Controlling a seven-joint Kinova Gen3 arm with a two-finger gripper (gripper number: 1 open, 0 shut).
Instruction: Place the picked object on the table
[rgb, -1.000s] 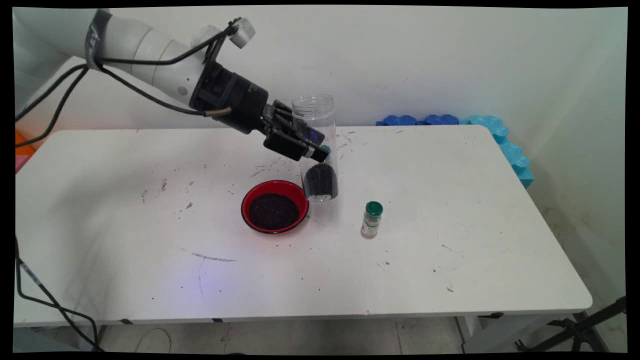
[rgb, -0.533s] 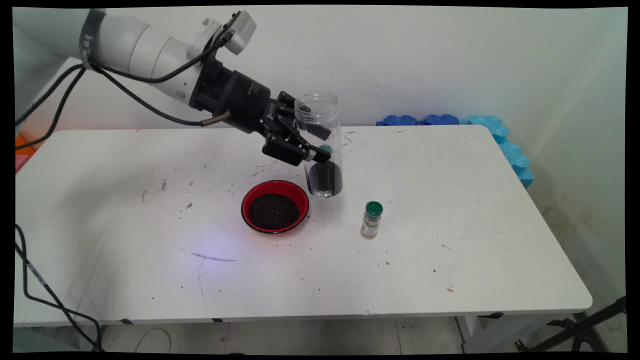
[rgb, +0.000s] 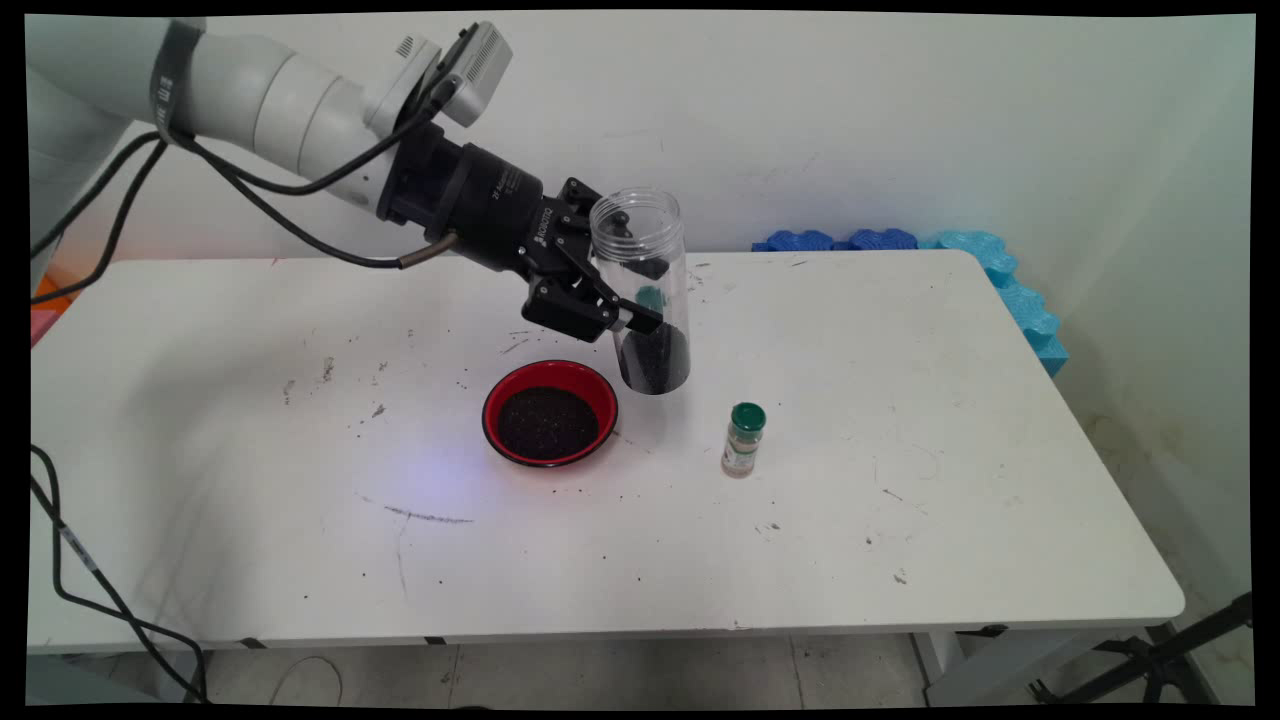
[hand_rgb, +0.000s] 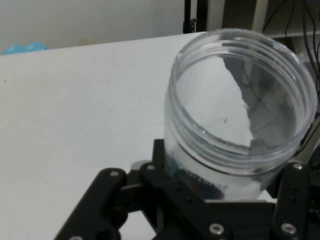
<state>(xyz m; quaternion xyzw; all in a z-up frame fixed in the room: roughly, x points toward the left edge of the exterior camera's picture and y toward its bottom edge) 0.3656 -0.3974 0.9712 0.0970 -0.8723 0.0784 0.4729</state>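
Observation:
My gripper (rgb: 641, 295) is shut on a tall clear plastic jar (rgb: 643, 285) with an open mouth and dark grains in its bottom third. The jar hangs lifted off the table, tilted slightly, just right of and above a red bowl (rgb: 549, 411) filled with the same dark grains. In the hand view the jar (hand_rgb: 235, 100) fills the right side, its open rim facing the camera, with the black linkage around its base. A small spice bottle (rgb: 743, 440) with a green cap stands on the table to the right of the bowl.
The white table (rgb: 950, 450) is speckled with scattered dark grains and scuff marks. Blue foam pieces (rgb: 1000, 275) line the back right corner against the wall. Black cables (rgb: 90, 570) hang at the left edge.
The gripper has kept the jar off the table and carried it slightly right, tilting its base a little; the bowl and spice bottle have not moved.

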